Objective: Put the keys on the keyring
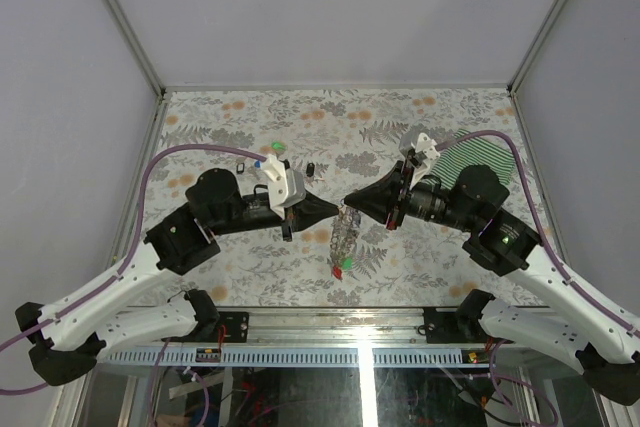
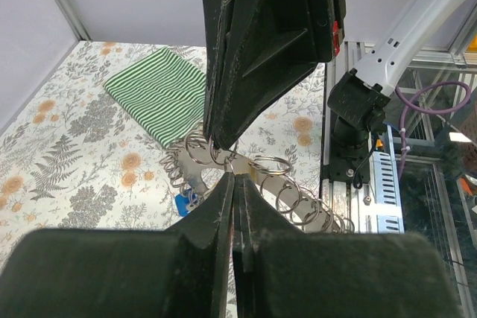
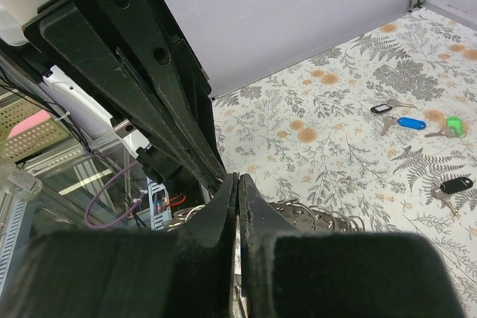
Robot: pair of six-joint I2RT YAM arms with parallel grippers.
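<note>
Both my grippers, left (image 1: 333, 209) and right (image 1: 350, 199), are clamped tip to tip on the keyring (image 1: 345, 235) at mid-table (image 1: 450, 267), probably bracing it for threading. Four loose keys (image 3: 411, 122) wait toward the far-left corner.

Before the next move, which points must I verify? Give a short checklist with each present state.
1. Left gripper and right gripper shut, tips meeting: ok.
2. Chain of silver wire keyrings at those tips: ok.
3. Which gripper truly pinches it: cannot tell.
4. Blue-headed metal key and green-headed metal key threaded on: not ok, lying loose.
5. Green striped cloth apart from the chain: ok.
</note>
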